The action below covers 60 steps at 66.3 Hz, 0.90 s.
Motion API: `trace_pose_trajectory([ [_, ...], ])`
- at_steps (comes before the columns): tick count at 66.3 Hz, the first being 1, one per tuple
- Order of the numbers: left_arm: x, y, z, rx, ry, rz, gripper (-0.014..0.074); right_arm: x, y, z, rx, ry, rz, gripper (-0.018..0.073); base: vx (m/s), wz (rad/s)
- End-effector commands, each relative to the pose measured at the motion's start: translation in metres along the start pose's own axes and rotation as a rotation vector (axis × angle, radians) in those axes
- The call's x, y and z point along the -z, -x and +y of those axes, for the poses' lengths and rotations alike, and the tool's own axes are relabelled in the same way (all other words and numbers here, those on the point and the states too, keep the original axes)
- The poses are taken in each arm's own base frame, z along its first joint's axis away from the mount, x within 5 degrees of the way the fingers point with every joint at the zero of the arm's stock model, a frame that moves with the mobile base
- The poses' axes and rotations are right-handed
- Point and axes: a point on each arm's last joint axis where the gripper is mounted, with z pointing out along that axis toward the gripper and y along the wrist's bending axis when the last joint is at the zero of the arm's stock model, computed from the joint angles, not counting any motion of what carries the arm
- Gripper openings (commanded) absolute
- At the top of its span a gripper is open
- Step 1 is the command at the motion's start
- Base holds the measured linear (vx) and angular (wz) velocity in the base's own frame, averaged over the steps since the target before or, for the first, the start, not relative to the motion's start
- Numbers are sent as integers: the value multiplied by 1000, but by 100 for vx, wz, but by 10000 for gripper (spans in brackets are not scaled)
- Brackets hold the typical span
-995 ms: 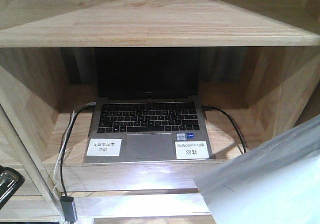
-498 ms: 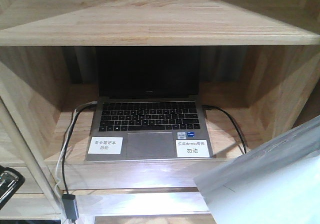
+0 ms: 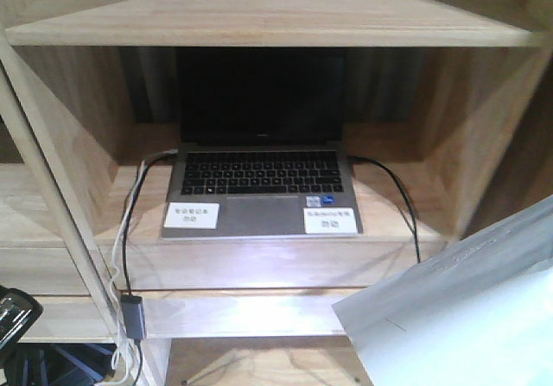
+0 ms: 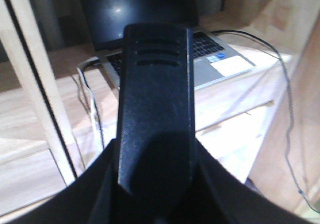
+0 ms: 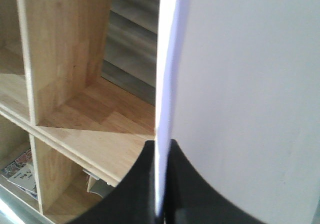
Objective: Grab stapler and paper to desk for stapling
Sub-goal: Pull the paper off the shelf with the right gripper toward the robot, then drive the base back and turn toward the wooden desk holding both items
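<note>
The black stapler (image 4: pixel 155 83) fills the middle of the left wrist view, pointing away towards the shelf, and my left gripper (image 4: pixel 155 151) is shut on its near end. The paper (image 5: pixel 240 83) is a large white sheet seen edge-on in the right wrist view, with my right gripper (image 5: pixel 161 156) shut on its lower edge. From the front, the paper (image 3: pixel 467 308) slants across the lower right corner. The desk is out of view.
A light-wood shelving unit (image 3: pixel 259 23) faces me. An open laptop (image 3: pixel 259 187) with two white labels sits in its compartment, and cables (image 3: pixel 125 256) hang to an adapter (image 3: pixel 134 317). A wooden upright (image 4: pixel 35 78) stands at the left. A black object (image 3: pixel 13 315) shows at the lower left edge.
The shelf and laptop look smaller and sit higher in the front view, so the view has drawn back. Both grippers keep hold of the stapler and the paper.
</note>
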Motion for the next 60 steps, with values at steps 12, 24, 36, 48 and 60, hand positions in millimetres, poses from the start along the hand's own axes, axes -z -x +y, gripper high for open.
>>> trace_pose_trajectory([
  [12, 5, 19, -1, 3, -15, -137, -7, -2, 5, 15, 15, 90, -26, -5, -16, -15],
  [24, 5, 19, -1, 3, -15, -137, -7, -2, 5, 15, 15, 90, -26, -5, -16, -7],
  [36, 5, 19, -1, 3, -15, -137, -7, -2, 5, 15, 15, 90, -26, -5, -15, 6],
  [48, 5, 19, -1, 3, -15, -137, -7, -2, 5, 15, 15, 90, -26, -5, -13, 6],
  [60, 5, 19, -1, 3, -15, -137, -7, -2, 5, 15, 15, 90, -26, -5, -11, 4],
])
